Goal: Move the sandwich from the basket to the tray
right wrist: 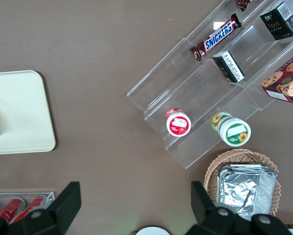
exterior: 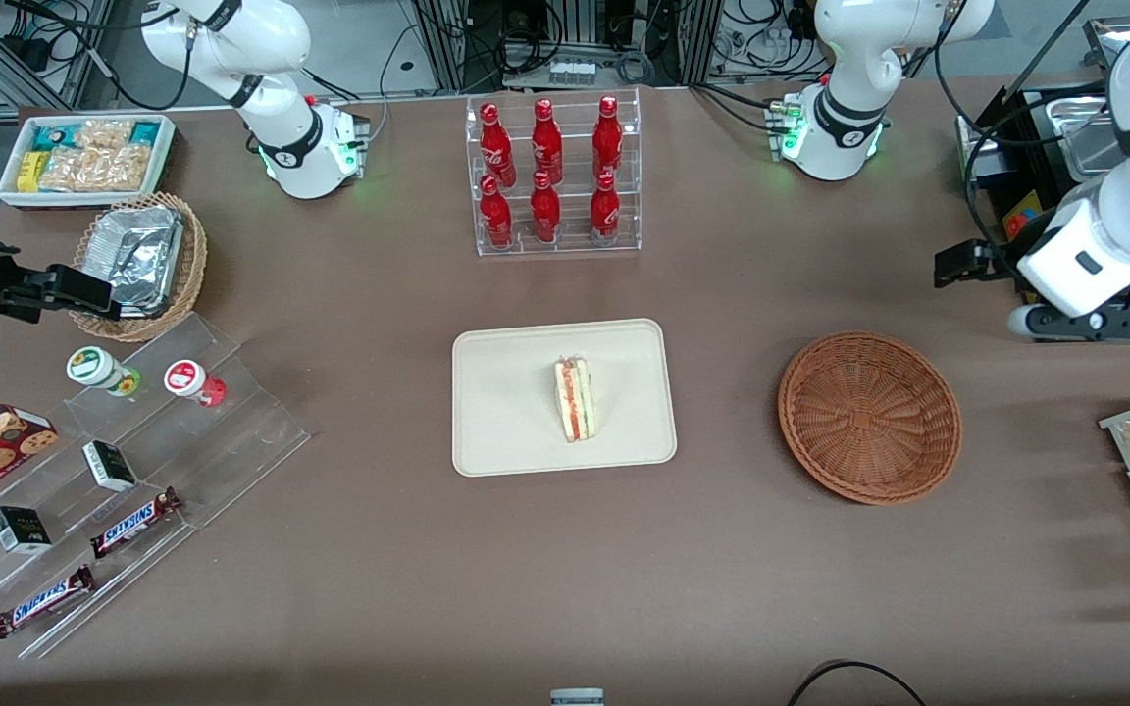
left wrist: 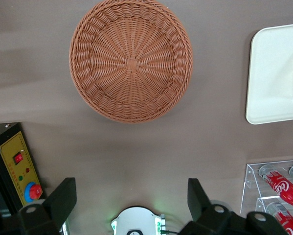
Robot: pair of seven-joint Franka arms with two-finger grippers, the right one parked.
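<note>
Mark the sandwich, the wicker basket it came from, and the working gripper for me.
sandwich (exterior: pixel 575 400): front view, on its striped cut edge, lying on the tray (exterior: pixel 506 431).
basket (left wrist: pixel 131 61): left wrist view, centre of its woven floor.
gripper (left wrist: pixel 131 200): left wrist view, midway between its open fingertips, above the table.

reddish-brown woven basket (exterior: pixel 869 417), cream tray (exterior: pixel 506 431)

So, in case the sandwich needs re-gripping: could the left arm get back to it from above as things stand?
Probably yes. The sandwich sits exposed on the tray, nothing over it; the gripper, open, hangs above bare table beside the basket.
</note>
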